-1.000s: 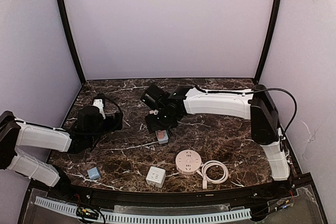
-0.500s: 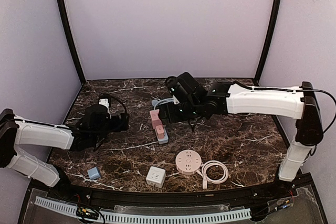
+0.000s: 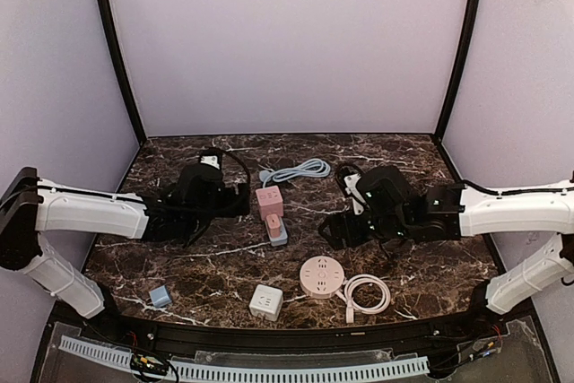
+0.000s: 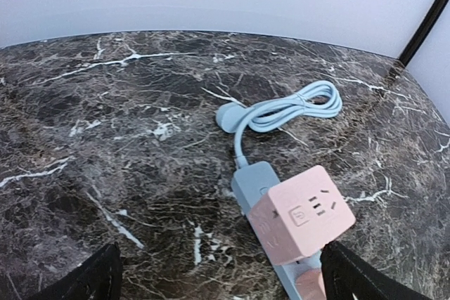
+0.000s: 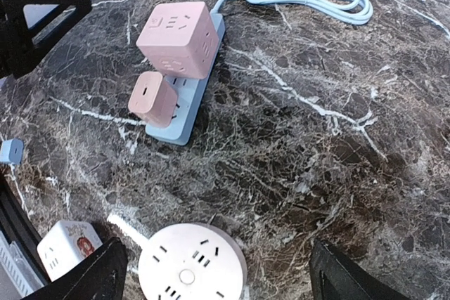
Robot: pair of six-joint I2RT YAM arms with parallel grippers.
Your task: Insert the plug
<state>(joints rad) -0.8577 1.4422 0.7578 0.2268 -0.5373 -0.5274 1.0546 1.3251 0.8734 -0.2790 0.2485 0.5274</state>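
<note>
Top view: the blue power strip (image 3: pixel 279 237) lies mid-desk (image 3: pixel 404 168), with bare marble on both sides. The pink plug (image 3: pixel 273 221) sits in it, just beside a pink cube (image 3: pixel 269 198). The left hand (image 3: pixel 240 200) hovers just left of the cube, and the right hand (image 3: pixel 335 231) is well right of the strip.

Left wrist: its fingers spread wide, touching nothing, with the cube ahead.

Right wrist: its fingers spread wide and empty above a round socket (image 5: pixel 191 265) near the desk's front edge.

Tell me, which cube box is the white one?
The white cube near the front edge, just left of the round socket. The pink cube sits on the blue power strip, and the small blue cube lies further left.
</note>
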